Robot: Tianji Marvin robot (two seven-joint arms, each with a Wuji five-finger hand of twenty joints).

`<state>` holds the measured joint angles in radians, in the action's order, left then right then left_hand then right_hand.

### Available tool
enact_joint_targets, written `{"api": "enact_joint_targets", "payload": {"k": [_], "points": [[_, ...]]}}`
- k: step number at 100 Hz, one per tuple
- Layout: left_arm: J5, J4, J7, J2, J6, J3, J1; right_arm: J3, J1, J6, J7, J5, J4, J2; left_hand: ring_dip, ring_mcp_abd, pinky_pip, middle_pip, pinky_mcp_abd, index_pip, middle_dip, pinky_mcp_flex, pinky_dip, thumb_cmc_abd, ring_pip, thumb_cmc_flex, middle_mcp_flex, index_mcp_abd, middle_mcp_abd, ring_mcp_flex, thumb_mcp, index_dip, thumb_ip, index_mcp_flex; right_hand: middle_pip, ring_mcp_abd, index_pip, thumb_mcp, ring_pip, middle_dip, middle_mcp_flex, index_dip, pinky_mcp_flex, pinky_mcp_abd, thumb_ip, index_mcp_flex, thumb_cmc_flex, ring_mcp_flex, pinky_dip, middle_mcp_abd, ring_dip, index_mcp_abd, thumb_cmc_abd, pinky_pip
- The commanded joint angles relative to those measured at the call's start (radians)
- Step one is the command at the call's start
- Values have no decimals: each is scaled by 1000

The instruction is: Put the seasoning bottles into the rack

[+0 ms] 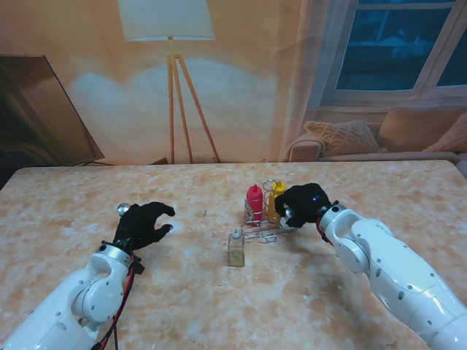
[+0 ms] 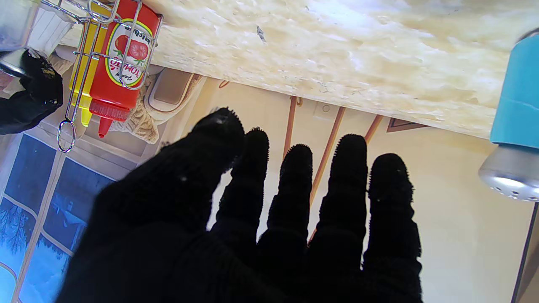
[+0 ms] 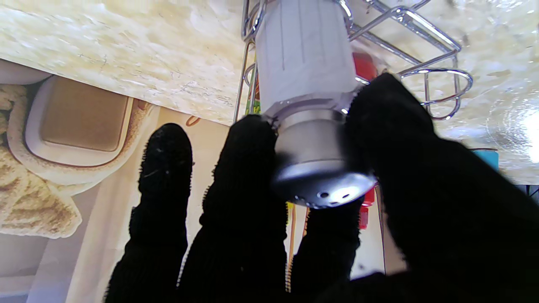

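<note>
Right hand (image 3: 320, 202) has thumb and fingers pinched on the metal cap of a white shaker (image 3: 305, 67), which stands upright with its body inside or right at a wire cell of the rack (image 1: 264, 227); I can't tell whether its base is seated on the rack floor. Key relation: shaker axis is vertical and lined up with the cell, hand gripping the cap from the side, so what's left is probably a straight drop and release. The red ketchup bottle (image 1: 254, 202) and yellow bottle (image 1: 278, 191) already sit in the rack's cells farther from me, close to the knuckles (watch for a bump when the fingers open). Left hand (image 1: 144, 224) is empty, fingers spread, hovering over the table (image 1: 219, 306) well to the left of the rack. Just beside it stands a blue shaker with a silver cap (image 2: 516, 126), upright, on the side away from the rack, so left arm is clearly nearer to it. A small clear glass bottle (image 1: 236, 249) stands loose on the table, nearer to me than the rack and roughly between the two hands; nothing blocks either pick.
</note>
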<state>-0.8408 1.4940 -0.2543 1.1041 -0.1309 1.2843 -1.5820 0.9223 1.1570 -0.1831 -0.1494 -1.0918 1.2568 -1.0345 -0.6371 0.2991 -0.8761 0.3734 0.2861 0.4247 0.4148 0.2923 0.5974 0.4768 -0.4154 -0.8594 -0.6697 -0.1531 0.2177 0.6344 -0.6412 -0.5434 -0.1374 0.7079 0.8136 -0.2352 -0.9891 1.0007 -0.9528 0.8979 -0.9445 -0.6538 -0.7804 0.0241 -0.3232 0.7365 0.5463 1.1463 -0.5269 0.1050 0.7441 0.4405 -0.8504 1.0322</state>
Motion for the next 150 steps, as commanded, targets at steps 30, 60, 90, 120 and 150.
{"api": "enact_joint_targets", "payload": {"k": [30, 60, 90, 120, 150], "points": [[-1, 5, 14, 1, 0, 1, -3, -20, -7, 25, 73, 39, -12, -10, -10, 4, 12, -11, 0, 17, -4, -15, -11, 4, 20, -24, 31, 13, -16, -29, 11, -9, -28, 11, -57, 15, -59, 4, 81, -86, 47, 69, 61, 42, 38, -38, 50, -62, 1, -4, -72, -35, 103, 11], [-2, 4, 13, 1, 0, 2, -4, -28, -19, 33, 122, 66, -14, -10, -10, 3, 12, -11, 2, 18, -4, -15, -10, 5, 21, -23, 31, 12, -15, -28, 8, -8, -27, 11, -156, 112, 70, -63, 259, -254, 166, 115, 181, 103, 73, -169, -3, -168, 35, -92, -154, -108, 203, 39], [-1, 4, 12, 2, 0, 1, -3, 8, -7, 10, 159, 60, 12, -4, -10, 2, 13, -11, -1, 18, -3, -15, -10, 5, 21, -21, 31, 12, -17, -28, 6, -8, -28, 10, -216, 162, 248, -116, 337, -299, 210, 73, 232, 133, 174, -214, -76, -208, 52, -143, -191, -155, 314, 52], [0, 4, 13, 2, 1, 0, -3, 82, 34, -31, 161, 26, 67, 2, -10, 2, 13, -11, 0, 18, -4, -15, -9, 7, 21, -20, 31, 14, -17, -29, 5, -8, -28, 10, -239, 188, 303, -132, 372, -307, 240, 40, 265, 152, 225, -216, -102, -237, 55, -152, -204, -206, 349, 45], [0, 3, 11, 2, 1, 0, -2, 235, 140, -83, 147, 12, 230, -4, -10, 3, 13, -11, -1, 19, -4, -15, -10, 8, 21, -20, 31, 13, -16, -28, 2, -8, -28, 10, -260, 191, 335, -134, 409, -334, 204, 28, 265, 135, 216, -158, -71, -244, 63, -154, -225, -280, 347, 42]]}}
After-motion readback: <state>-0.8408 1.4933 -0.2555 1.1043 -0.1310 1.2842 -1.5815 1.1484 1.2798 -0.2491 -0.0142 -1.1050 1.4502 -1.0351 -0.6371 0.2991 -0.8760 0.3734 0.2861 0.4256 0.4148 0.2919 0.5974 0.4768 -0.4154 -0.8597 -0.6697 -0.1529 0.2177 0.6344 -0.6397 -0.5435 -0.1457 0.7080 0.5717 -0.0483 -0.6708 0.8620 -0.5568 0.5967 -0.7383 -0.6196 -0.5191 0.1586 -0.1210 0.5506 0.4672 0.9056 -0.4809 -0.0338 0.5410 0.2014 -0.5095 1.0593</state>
